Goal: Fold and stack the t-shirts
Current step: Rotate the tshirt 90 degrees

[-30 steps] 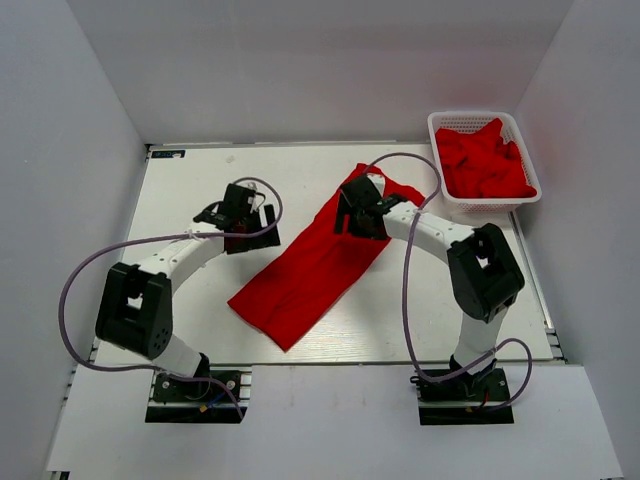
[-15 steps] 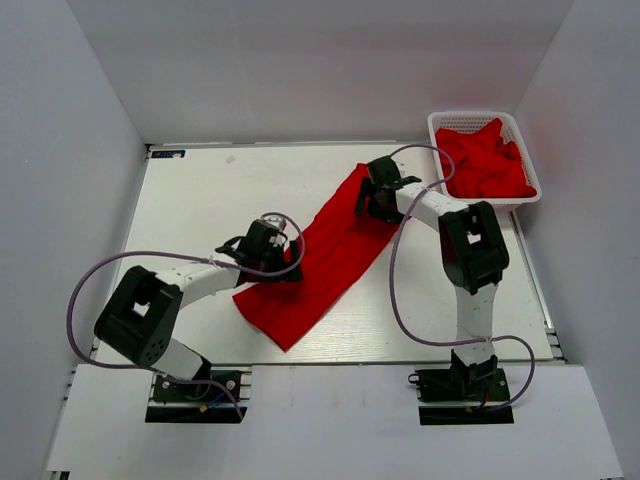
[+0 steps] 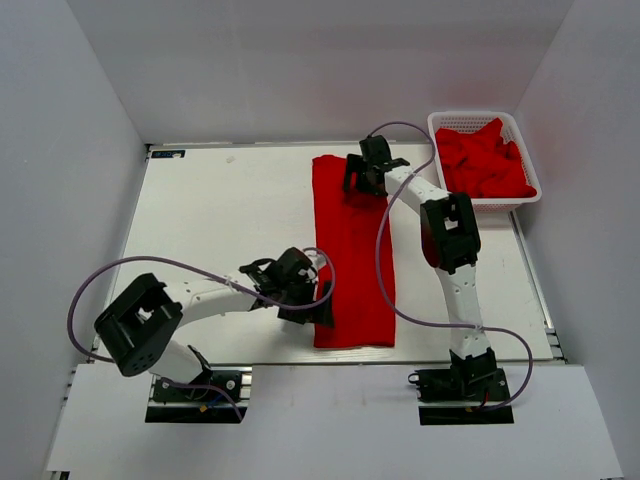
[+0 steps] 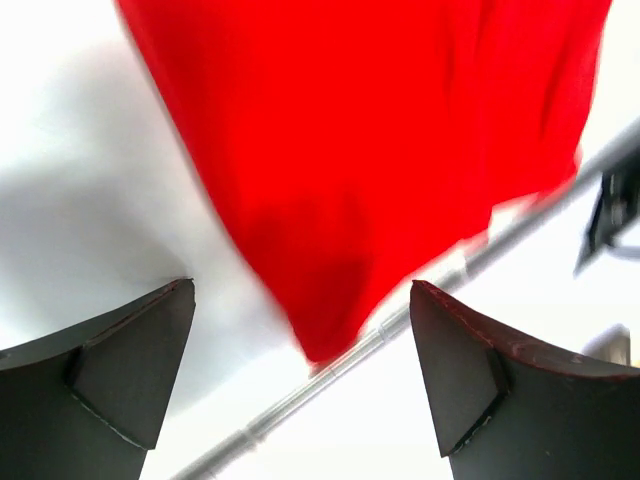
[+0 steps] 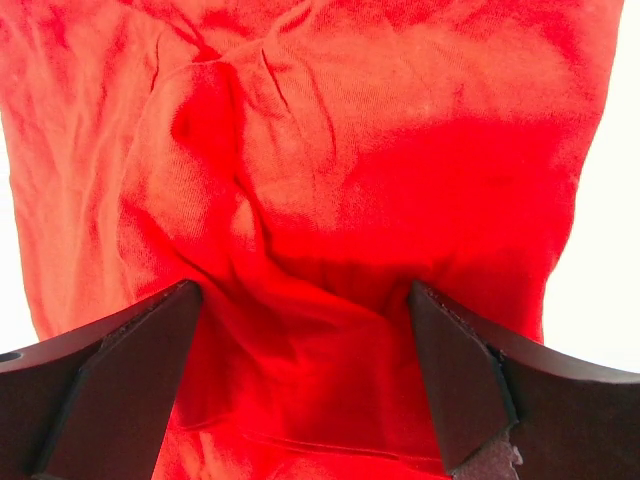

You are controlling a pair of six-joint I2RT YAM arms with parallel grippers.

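I read t-shirt (image 3: 350, 250): flat creased red rectangle on desk (image 3: 220, 200) | left end effector (image 4: 300, 290) wide | right end effector (image 5: 305, 290) wide

The red t-shirt (image 4: 380, 150) has blurred edges in the left wrist view, where the top edge cuts it off

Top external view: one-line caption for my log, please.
Red t-shirt lies as a strip on the table, left claw open at its near corner, right claw open over its far end.
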